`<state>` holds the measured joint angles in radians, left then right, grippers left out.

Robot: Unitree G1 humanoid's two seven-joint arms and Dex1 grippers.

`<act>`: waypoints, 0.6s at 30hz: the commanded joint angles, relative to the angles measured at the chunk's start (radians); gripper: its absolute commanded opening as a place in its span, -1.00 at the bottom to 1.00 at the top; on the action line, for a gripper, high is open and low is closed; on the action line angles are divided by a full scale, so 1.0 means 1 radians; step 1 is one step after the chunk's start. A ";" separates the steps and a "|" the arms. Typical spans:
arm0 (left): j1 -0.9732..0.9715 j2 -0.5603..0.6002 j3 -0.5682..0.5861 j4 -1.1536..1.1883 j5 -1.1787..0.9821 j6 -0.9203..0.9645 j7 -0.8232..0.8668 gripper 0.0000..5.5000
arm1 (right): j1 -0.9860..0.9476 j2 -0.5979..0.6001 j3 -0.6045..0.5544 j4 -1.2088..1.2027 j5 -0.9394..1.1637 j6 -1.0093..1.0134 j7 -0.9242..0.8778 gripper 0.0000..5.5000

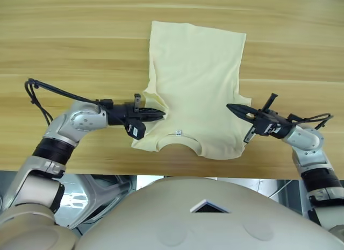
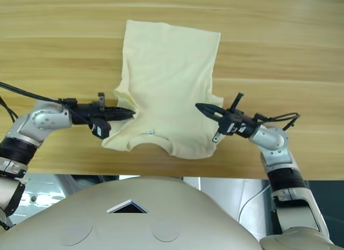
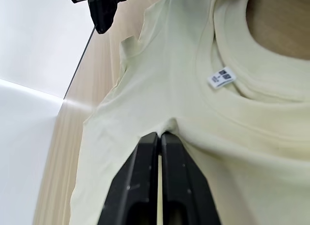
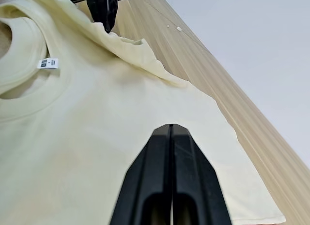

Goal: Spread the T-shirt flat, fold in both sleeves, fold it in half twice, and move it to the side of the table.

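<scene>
Head views, shirt: we see the pale yellow T-shirt (image 1: 196, 83) lying on the wooden table (image 1: 64, 45) at centre frame. Its collar (image 1: 180, 141) is toward the lower edge and its body reaches toward the top.
Head views, left tool: the left gripper (image 1: 161, 114) sits left of centre at the shirt's left shoulder, its tip on the cloth and its jaws closed together.
Head views, right tool: the right gripper (image 1: 230, 106) sits right of centre, its tip at the shirt's right edge, jaws likewise closed.
Left wrist view, tool: the left fingers (image 3: 143, 186) press together with a thin pale strip between them. The cloth puckers at their tip, so we read a pinch on the shirt.
Left wrist view, nearby: the neck label (image 3: 222, 77) lies inside the collar, near that tip.
Right wrist view, tool: the right fingers (image 4: 189, 176) are fully together over smooth cloth. We cannot tell whether they grip any fabric.
Right wrist view, nearby: a raised fold of cloth (image 4: 140, 48) lies between this tool and the left one beyond.
</scene>
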<state>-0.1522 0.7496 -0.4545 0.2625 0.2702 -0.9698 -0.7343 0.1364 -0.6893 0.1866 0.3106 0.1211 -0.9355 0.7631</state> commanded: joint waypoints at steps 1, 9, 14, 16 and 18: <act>-0.010 -0.026 -0.013 0.012 0.008 0.066 -0.015 -1.00 | -0.015 -0.004 -0.004 -0.010 -0.011 0.002 0.009 -1.00; -0.050 -0.086 0.009 0.046 0.022 0.176 0.009 -0.66 | -0.012 -0.002 -0.003 -0.020 -0.010 0.009 0.008 -1.00; -0.053 -0.108 0.012 0.065 -0.006 0.162 0.017 -0.38 | -0.017 0.003 -0.002 -0.016 -0.012 0.008 0.007 -1.00; -0.053 -0.117 0.005 0.082 -0.011 0.148 0.015 -0.27 | -0.019 0.005 -0.001 -0.014 -0.013 0.007 0.007 -1.00; -0.039 -0.112 0.007 0.063 -0.058 0.135 -0.004 -0.15 | -0.018 0.006 -0.001 -0.014 -0.014 0.006 0.007 -1.00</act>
<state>-0.1931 0.6317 -0.4533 0.3391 0.2653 -0.8255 -0.7231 0.1363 -0.6848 0.1868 0.2994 0.1198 -0.9342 0.7633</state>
